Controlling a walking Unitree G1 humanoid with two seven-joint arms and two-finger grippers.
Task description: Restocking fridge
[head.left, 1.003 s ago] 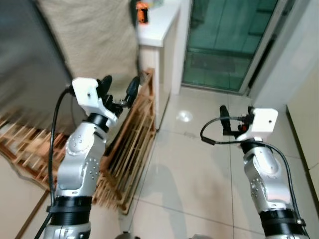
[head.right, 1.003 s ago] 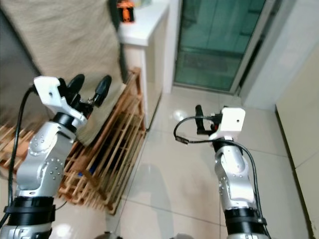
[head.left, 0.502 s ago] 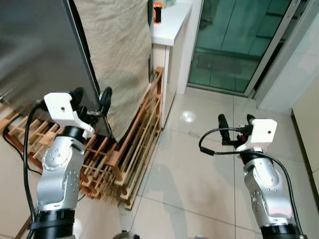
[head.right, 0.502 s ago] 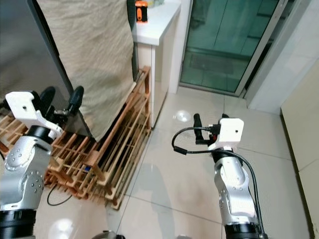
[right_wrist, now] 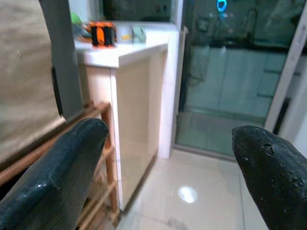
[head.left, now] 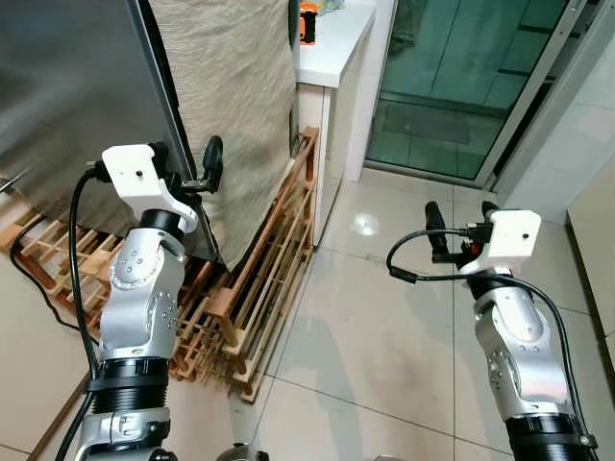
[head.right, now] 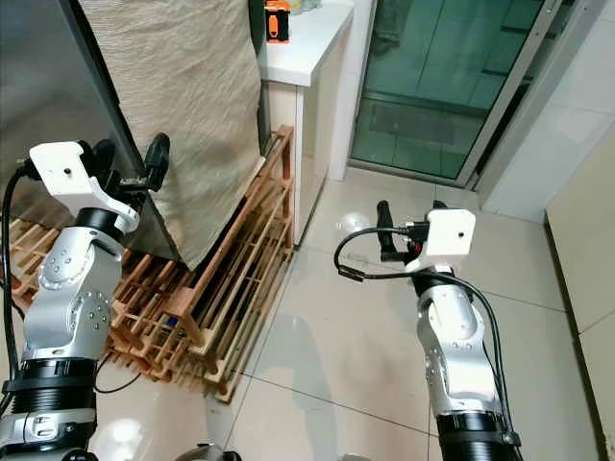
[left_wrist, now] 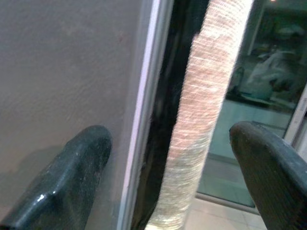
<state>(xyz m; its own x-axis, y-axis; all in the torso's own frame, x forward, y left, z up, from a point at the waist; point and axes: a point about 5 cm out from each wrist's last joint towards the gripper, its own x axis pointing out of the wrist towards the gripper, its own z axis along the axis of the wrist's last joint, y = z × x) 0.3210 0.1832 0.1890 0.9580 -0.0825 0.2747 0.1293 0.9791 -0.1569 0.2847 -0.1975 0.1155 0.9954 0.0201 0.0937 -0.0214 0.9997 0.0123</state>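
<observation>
Left eye view: the left gripper (head.left: 190,159) is held up high, right at the front edge of the fridge door (head.left: 67,86). Its two black fingers are spread wide, one on each side of that edge. In the left wrist view the door edge and the cloth run up between the fingers (left_wrist: 72,182), with the grey door face (left_wrist: 62,72) on one side. Half a second ago this gripper was a bit away from the edge; now it has closed in on it.

The right gripper (head.left: 459,223) hangs out in front over the pale floor tiles (head.left: 384,327), well apart from the fridge. Its fingers are spread too and hold nothing. It has hardly moved.

Below the fridge lies a wooden slat rack (head.left: 259,269) on the floor. A beige cloth (head.left: 240,86) hangs down the fridge side, just past the left gripper.

Farther back stands a white counter (head.left: 332,48) with a small orange thing (head.left: 307,21) on top. Beside it is a glass door (head.left: 452,86) with a green tint.
</observation>
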